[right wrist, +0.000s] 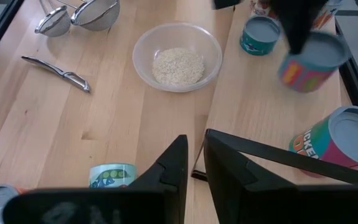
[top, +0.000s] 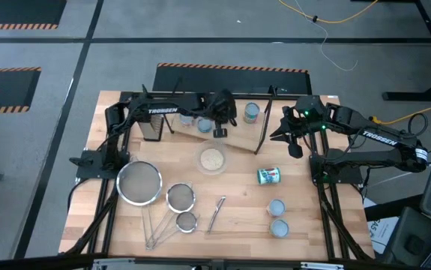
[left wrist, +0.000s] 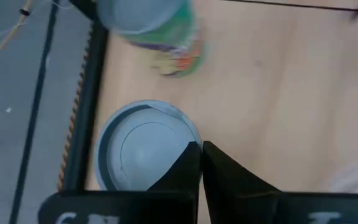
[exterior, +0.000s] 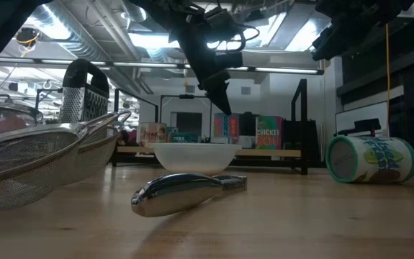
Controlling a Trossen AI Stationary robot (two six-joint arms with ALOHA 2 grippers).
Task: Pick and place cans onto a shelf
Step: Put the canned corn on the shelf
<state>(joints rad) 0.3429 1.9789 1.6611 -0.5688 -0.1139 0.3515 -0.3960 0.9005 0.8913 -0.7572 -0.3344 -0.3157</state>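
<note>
Hovering over the shelf (top: 239,139) at the back of the table (top: 305,225), the left gripper (top: 219,132) is showing its fingers (left wrist: 228,186) pressed together with nothing between them; in the left wrist view a can (left wrist: 142,149) is standing upright just beside the fingertips near the shelf's edge, not gripped, and another can (left wrist: 157,28) is sitting a bit farther along the board. High view is showing several cans on the shelf under and around the left arm, plus one can (top: 251,112) standing apart near the shelf's back edge. The right gripper (top: 296,147) is hanging just to the right of the shelf's right end, jaws standing only slightly apart and pinching nothing; right wrist view is looking past its fingers (right wrist: 172,168) at the clear bowl of grains (right wrist: 177,56), a peeler (right wrist: 57,70) and the strainers (right wrist: 79,15). One green-labelled can (top: 268,175) is lying on its side on the table right of the bowl, also showing in the low view (exterior: 371,160). Two more cans (top: 276,208) are standing upright near the table's front right, one just in front of the other. A box grater (top: 153,127) is standing at the shelf's left end. Low view is showing more cans lined up on the shelf behind the bowl
</note>
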